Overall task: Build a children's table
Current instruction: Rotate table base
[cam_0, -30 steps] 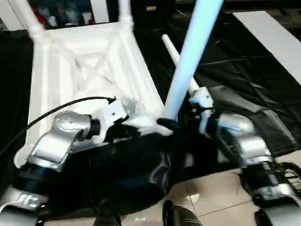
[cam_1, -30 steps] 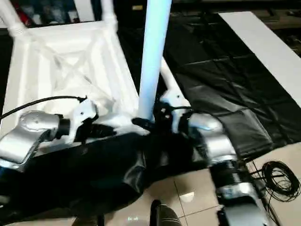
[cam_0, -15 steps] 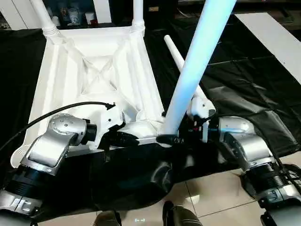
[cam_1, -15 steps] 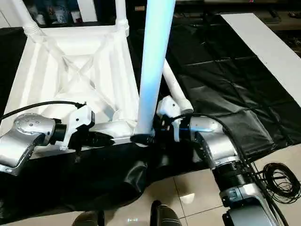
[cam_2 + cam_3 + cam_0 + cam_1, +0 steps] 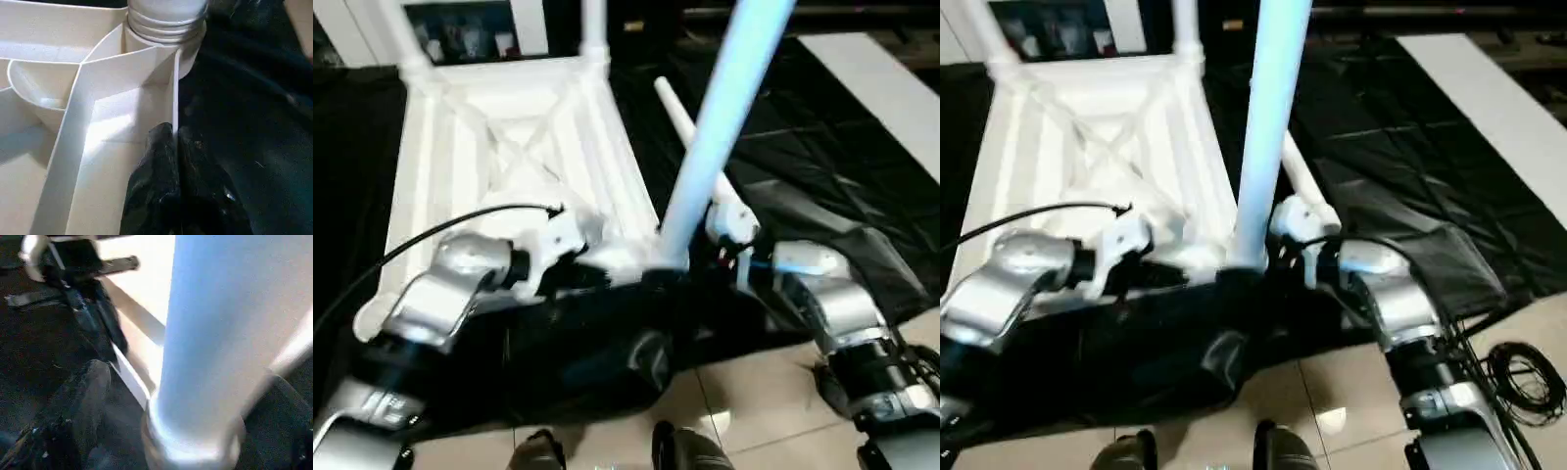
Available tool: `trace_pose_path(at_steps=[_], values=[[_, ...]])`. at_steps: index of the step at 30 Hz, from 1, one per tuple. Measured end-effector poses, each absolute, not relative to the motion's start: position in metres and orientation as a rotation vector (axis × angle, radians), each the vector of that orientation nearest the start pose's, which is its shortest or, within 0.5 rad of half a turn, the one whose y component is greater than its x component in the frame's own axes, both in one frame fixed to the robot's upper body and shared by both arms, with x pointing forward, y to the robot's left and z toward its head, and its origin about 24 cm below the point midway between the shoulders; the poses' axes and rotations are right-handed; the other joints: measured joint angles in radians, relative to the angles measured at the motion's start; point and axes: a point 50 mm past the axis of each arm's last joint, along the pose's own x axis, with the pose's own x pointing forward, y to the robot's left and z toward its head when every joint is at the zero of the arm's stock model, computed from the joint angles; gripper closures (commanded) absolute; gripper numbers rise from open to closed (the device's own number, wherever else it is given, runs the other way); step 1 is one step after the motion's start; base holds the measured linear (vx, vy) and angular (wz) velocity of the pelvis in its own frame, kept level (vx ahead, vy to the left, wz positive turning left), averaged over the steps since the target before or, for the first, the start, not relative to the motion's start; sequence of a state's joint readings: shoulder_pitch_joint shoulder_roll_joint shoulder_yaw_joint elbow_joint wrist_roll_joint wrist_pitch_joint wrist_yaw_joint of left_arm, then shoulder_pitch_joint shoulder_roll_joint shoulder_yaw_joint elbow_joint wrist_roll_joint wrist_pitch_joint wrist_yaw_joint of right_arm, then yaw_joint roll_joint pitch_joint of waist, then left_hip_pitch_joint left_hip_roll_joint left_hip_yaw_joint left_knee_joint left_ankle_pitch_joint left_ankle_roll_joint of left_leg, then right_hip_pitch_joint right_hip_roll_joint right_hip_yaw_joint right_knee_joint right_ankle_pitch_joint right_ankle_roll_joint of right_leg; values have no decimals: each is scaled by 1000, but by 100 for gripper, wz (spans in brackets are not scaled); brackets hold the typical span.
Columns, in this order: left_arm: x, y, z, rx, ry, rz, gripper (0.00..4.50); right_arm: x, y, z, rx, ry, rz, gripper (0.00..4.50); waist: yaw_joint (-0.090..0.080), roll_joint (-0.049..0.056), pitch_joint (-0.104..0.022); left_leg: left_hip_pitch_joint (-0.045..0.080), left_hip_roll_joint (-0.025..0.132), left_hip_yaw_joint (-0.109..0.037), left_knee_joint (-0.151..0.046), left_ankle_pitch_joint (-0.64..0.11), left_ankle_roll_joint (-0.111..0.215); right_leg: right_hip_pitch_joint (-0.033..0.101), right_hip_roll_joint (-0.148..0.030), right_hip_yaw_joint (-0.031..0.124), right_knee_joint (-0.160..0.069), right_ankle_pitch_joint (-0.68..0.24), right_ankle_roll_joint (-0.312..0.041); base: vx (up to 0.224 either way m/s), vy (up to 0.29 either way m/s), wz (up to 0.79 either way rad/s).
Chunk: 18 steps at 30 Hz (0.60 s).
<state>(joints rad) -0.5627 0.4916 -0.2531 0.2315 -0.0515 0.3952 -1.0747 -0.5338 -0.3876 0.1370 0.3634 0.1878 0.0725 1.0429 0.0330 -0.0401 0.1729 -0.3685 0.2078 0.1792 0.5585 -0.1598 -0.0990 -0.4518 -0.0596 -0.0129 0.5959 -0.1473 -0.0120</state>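
Nearest the robot, the left gripper (image 5: 175,142) has its black fingers pinched together on the thin side wall of the tabletop (image 5: 509,157), just beside the near corner socket, seemingly to keep the light plastic shell from sliding. The right gripper (image 5: 186,396) has its fingers spread wide around the base of the upright leg (image 5: 715,127), one finger on each side; whether they press the tube I cannot tell. That hold looks meant to steady the leg as it seats in the socket.

The tabletop lies upside down on crinkled black sheeting (image 5: 1400,137) over a work table, its underside a smooth white moulding with crossing ribs. The leg is a long, smooth, tapered tube, ringed at its foot. Beyond it a loose leg (image 5: 677,116) lies on the sheeting. At the far corners two fitted legs (image 5: 592,29) stand upright.
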Motion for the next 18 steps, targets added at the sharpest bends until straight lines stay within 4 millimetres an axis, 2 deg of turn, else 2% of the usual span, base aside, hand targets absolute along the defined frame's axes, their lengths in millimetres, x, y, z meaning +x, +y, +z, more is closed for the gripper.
trace_pose_path(at_steps=[4, 10, 15, 18], values=[[323, 148, 100, 420, 405, -1061, 450, 325, -163, 102, -272, 76, 1021, 41, -8, -1, 0, -1, -1, -3, 3, 0, 0, 0, 1, -2, -1, 0, 1, -32, 5, -4], [333, 134, 100, 369, 394, -930, 450, 332, -185, 102, -261, 94, 844, 41, -13, -1, 0, 0, -1, -6, 4, 0, 0, -1, 2, -3, -2, 0, 1, 0, 0, 0], [348, 124, 106, 346, 395, -764, 450, 331, -174, 98, -216, 89, 835, 41, -32, -1, 0, 0, -1, -6, 3, 0, 0, -2, 3, -4, -1, 4, 0, 0, 0, 0], [352, 125, 108, 332, 396, -699, 450, 330, -170, 94, -206, 99, 833, 41, -34, -1, 0, 0, -1, -6, -1, 0, 1, -3, 3, -5, -1, 6, -4, 0, 0, 0]])
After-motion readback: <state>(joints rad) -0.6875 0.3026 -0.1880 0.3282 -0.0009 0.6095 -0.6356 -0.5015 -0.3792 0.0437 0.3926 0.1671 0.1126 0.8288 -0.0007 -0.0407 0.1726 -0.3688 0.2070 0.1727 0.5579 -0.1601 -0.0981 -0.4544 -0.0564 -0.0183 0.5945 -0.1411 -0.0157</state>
